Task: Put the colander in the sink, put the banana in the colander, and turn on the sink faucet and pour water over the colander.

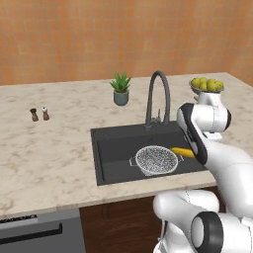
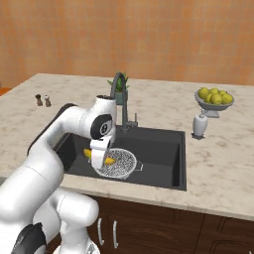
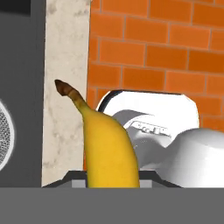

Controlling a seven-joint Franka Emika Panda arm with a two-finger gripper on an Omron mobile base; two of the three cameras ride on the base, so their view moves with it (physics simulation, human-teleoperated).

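Fingers point(image 2: 103, 159) are clamped on the banana point(image 2: 101, 158), holding it up short of the colander. Colander sits in the sink point(image 1: 113, 148), toward the desk's point(image 1: 49, 148) front edge.

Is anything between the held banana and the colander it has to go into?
Nothing visible blocks it. The gripper is shut on the banana, held up short of the colander, which sits open-topped in the sink. The faucet stands behind, out of the path.
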